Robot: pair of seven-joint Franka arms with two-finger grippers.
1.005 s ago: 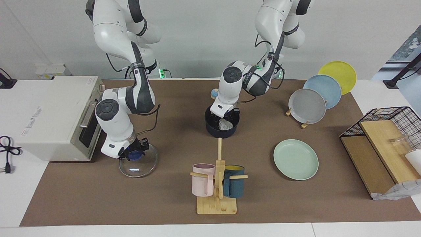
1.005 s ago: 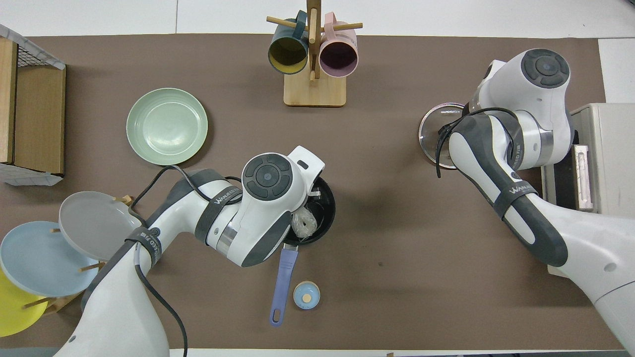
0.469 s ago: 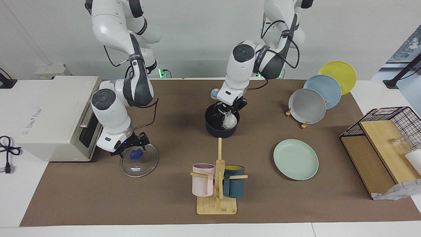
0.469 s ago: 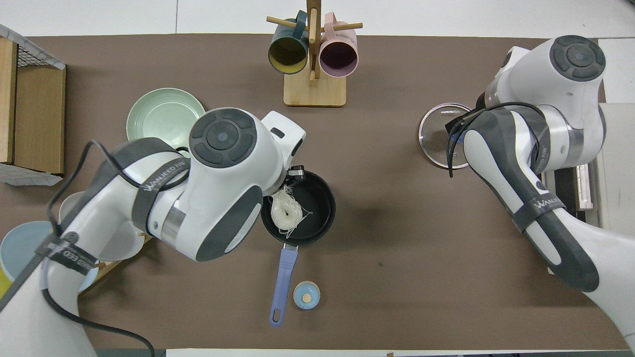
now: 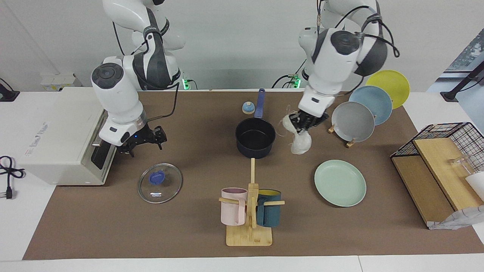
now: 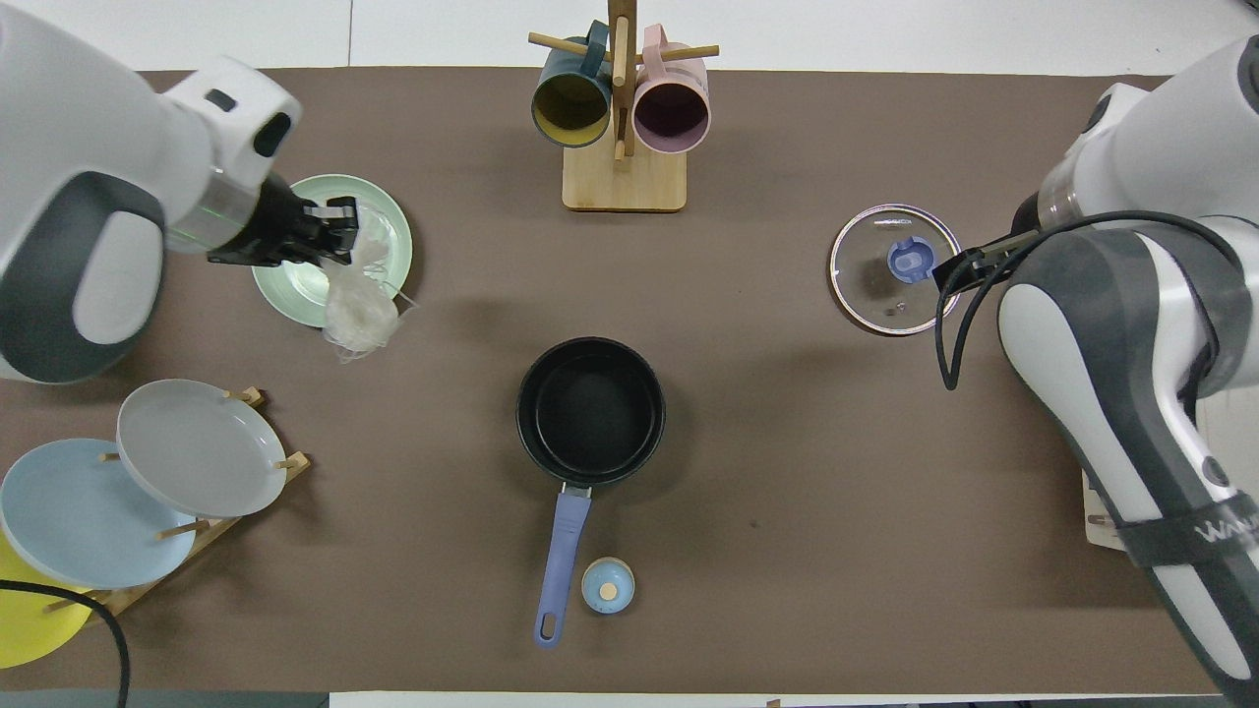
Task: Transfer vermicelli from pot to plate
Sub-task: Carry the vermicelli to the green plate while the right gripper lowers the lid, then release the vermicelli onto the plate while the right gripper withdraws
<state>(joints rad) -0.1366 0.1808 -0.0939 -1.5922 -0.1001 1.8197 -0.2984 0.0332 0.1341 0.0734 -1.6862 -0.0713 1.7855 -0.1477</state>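
Note:
My left gripper is shut on the top of the vermicelli, a whitish crinkly bundle that hangs in the air over the mat between the pot and the plate. In the overhead view the left gripper and the vermicelli lie over the mint-green plate's edge. The plate lies flat with nothing on it. The dark navy pot stands mid-table with nothing inside, its blue handle pointing toward the robots. My right gripper is open and holds nothing, up in front of the oven.
A glass lid with a blue knob lies on the mat below the right gripper. A mug rack stands farther from the robots than the pot. A rack of grey, blue and yellow plates, a small blue bell, a toaster oven and a wire basket stand around.
My left gripper lifted the vermicelli out of the pot and carried it toward the mint-green plate. My right gripper let go of the lid's knob and rose toward the oven.

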